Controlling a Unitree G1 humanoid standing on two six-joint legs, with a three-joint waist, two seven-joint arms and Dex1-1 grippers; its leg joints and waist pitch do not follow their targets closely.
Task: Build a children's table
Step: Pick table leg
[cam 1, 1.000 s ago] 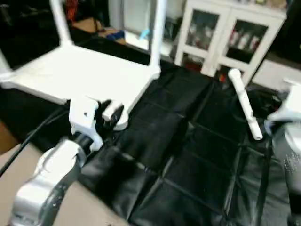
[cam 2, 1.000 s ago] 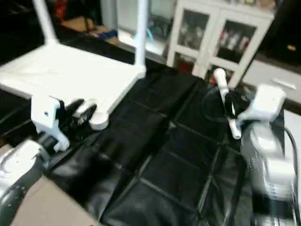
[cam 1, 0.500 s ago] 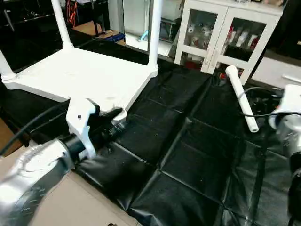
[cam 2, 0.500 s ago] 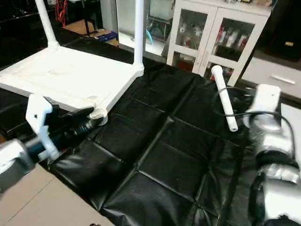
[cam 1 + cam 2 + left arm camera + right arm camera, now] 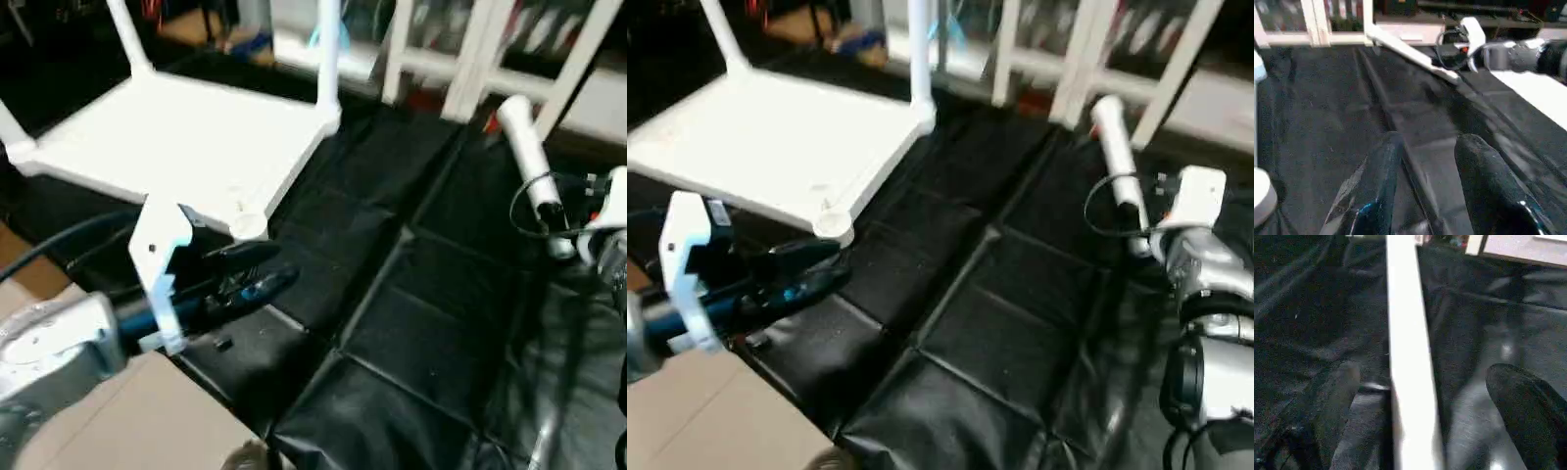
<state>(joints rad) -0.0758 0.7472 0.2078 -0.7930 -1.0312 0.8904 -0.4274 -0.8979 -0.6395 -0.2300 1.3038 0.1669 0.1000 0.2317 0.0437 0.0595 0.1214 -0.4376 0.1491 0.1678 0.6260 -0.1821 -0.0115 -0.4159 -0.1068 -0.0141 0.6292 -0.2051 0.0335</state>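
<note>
The left claw (image 5: 279,269), empty and half-parted, is drawing back from the tabletop (image 5: 186,147) corner. The right claw (image 5: 1420,396), spread wide, is straddling the loose leg (image 5: 1117,162), ungrasped: pickup is coming.

The upright table legs (image 5: 329,54) are cut off by the top edge.

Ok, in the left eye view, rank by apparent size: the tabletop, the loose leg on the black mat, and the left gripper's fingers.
1. tabletop, by far the largest.
2. and 3. loose leg and left gripper fingers: look alike in length; the fingers sit nearer the camera, so unranked.
</note>
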